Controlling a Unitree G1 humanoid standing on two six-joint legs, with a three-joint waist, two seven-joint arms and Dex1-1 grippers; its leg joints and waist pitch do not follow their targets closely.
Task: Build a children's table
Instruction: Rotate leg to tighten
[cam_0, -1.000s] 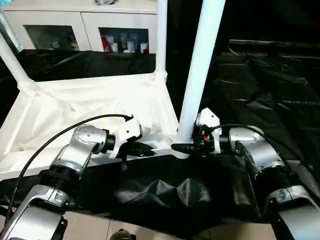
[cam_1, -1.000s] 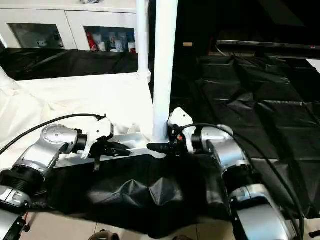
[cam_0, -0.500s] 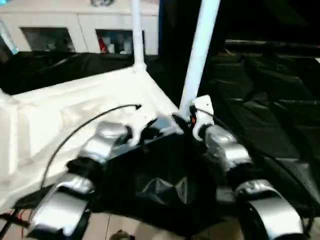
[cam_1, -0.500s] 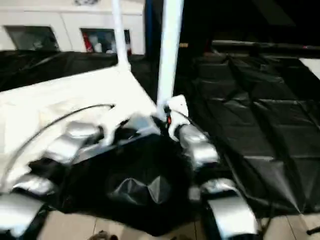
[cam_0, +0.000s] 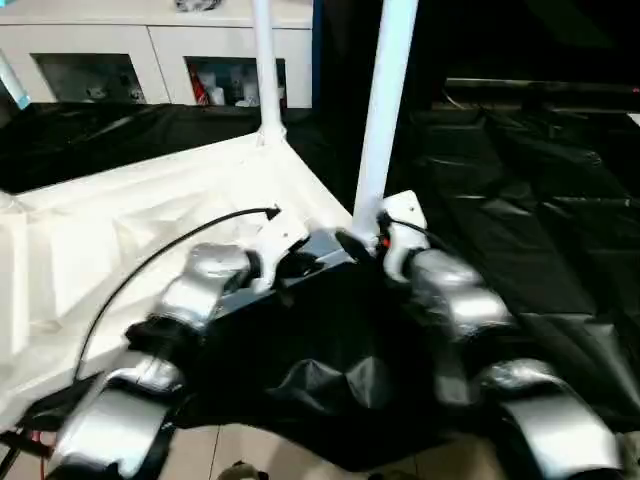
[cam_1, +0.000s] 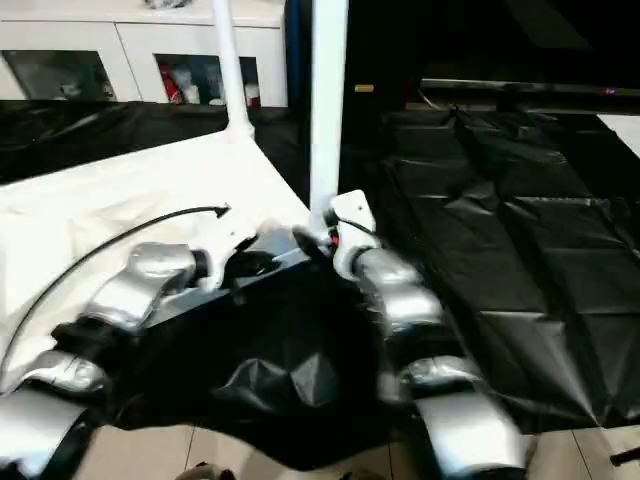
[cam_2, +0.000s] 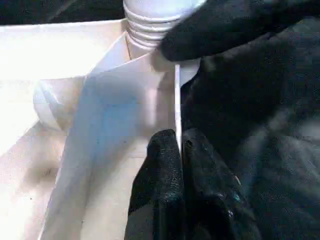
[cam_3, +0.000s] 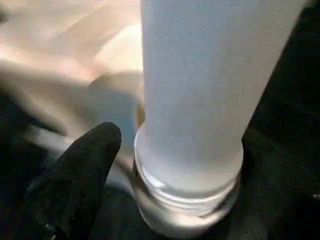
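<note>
Tabletop (cam_0: 150, 230) of the children's table lies upside down on the black sheet (cam_0: 520, 200), spreading from my grippers toward ten o'clock. Two white legs stand up from its corners: the near leg (cam_0: 385, 90) at twelve o'clock, just past my hands, and the far leg (cam_0: 265, 60) at about eleven.

My left gripper (cam_2: 178, 150) is pinched closed on the thin rim wall of the top, close to the near corner. My right gripper (cam_0: 347, 238) sits at the foot of the near leg with its jaws apart. The one finger (cam_3: 85, 165) I can see there stands just beside the tube and does not press on it.

What worries me is the joint. Thread rings (cam_3: 185, 210) show bare at the leg's base, so I judge it is not wound fully home. With nothing clamped on it, a nudge from my finger could tilt it or cross the thread.

My left pinch has only a narrow plastic edge to bite. A twist on the leg could pull that edge free and let the top skate on the slick sheet.

As for writing, I can read none. The packages behind the glass of the white cabinet (cam_0: 150, 40) at eleven o'clock are too small to make out
</note>
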